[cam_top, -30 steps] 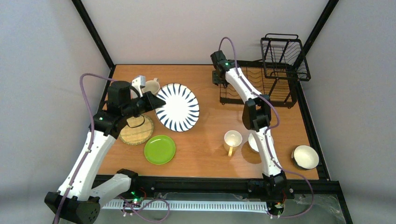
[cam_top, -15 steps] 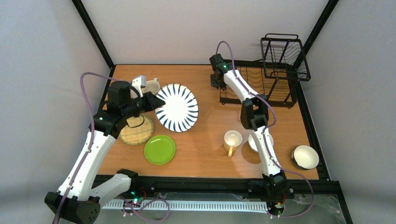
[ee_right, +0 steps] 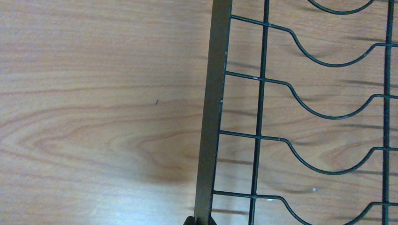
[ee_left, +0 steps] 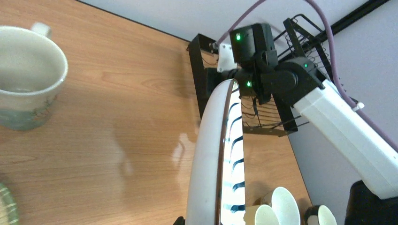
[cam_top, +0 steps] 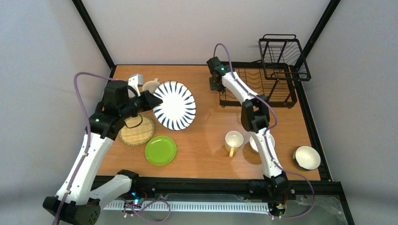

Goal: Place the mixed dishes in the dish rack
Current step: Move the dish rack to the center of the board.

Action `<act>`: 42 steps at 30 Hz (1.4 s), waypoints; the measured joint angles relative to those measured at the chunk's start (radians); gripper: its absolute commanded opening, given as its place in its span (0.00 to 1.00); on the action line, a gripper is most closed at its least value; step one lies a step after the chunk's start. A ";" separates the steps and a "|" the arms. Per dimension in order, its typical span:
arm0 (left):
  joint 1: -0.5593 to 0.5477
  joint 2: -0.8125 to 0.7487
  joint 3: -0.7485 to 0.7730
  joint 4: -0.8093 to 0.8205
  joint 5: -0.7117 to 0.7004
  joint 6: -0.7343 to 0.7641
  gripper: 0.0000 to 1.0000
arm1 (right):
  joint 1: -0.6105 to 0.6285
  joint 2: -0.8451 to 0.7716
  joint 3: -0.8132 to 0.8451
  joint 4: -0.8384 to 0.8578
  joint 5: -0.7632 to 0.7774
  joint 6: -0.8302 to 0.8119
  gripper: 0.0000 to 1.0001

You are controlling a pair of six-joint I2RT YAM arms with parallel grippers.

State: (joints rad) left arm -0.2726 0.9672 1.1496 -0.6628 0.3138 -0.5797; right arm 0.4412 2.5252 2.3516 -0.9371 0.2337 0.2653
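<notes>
The striped plate [cam_top: 174, 105] is held on edge above the table, clamped in the left end effector [cam_top: 152, 101], seemingly for slotting. The rack [cam_top: 277, 89], at the far right, is clamped at its left rim by the right end effector [cam_top: 215, 86], probably to steady it.

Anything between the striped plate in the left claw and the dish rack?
Yes: the right claw is shut on the dish rack's left rim, its arm slanting over the tray's left part, on the side facing the striped plate. No dish lies between.
</notes>
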 measured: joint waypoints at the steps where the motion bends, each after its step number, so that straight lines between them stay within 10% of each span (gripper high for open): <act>1: 0.000 -0.003 0.014 -0.013 -0.016 0.000 0.00 | 0.010 -0.006 -0.010 -0.002 0.007 -0.002 0.02; 21: 0.000 -0.098 0.342 -0.281 -0.435 0.011 0.00 | 0.360 -0.216 -0.374 0.101 0.076 -0.027 0.02; 42: 0.000 -0.099 0.496 -0.364 -0.556 0.002 0.00 | 0.617 -0.522 -0.845 0.212 0.114 -0.053 0.02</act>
State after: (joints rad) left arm -0.2726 0.8684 1.6455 -1.0271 -0.2420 -0.5774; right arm 1.0584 2.0029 1.5070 -0.7246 0.3481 0.2119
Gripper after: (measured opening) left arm 0.179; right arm 0.043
